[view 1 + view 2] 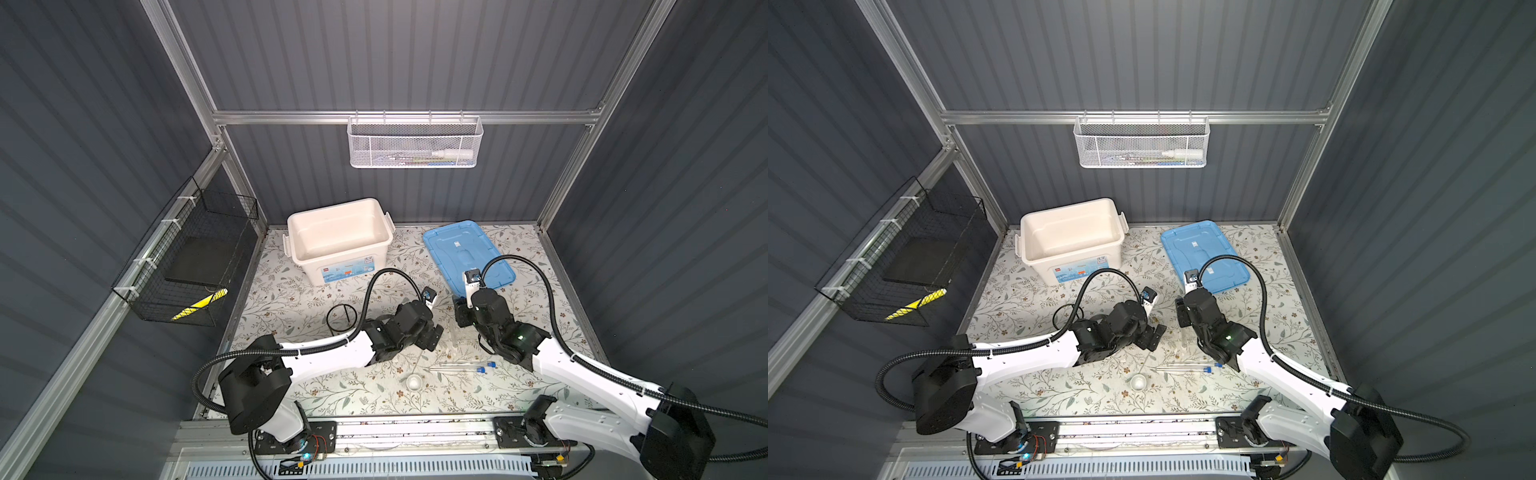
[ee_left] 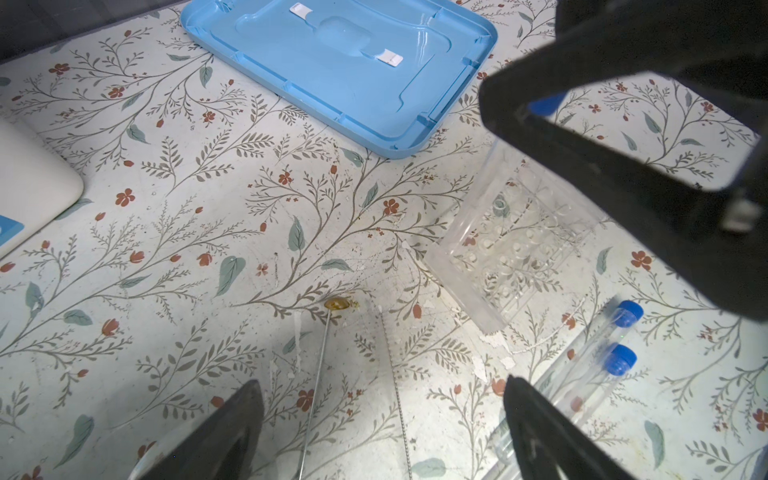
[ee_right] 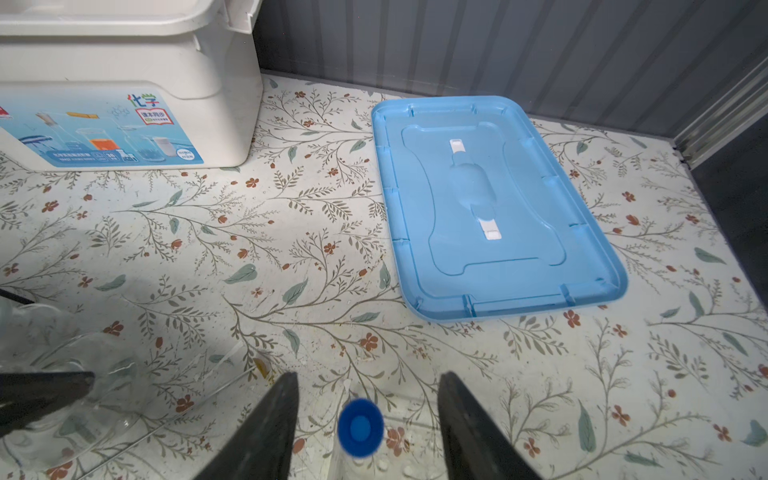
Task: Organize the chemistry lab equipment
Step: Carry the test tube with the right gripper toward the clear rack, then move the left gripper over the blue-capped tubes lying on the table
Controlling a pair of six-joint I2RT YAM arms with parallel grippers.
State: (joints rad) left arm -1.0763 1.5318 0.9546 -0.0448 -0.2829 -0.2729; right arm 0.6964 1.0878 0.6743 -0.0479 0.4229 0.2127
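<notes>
Right gripper (image 3: 369, 376): fingers apart, straddling a blue-capped test tube (image 3: 360, 428). There is a gap between the cap and each finger, so it grips nothing. The tube stands cap-up at the clear tube rack (image 2: 511, 237), but which hole it sits in cannot be told.

The rack is mid-table, on the near side of the blue lid (image 1: 467, 253), directly under the right gripper.

Left gripper (image 2: 382, 380): fingers wide apart and empty, hovering just left of the rack. A thin metal rod (image 2: 320, 374) with a yellowish round tip lies on the table (image 1: 291, 291) between its fingers.

Two blue-capped test tubes (image 1: 465, 365) lie flat side by side on the near side of the rack, caps pointing right.

Small white dish (image 1: 414, 381): near-centre, just left of the lying tubes.

Black wire ring tripod (image 1: 341, 318): upright, left of the left gripper.

Clear glassware (image 3: 62, 365) sits by the left gripper; its type and any contact cannot be told.

White storage box (image 1: 340, 237): far left, open.
</notes>
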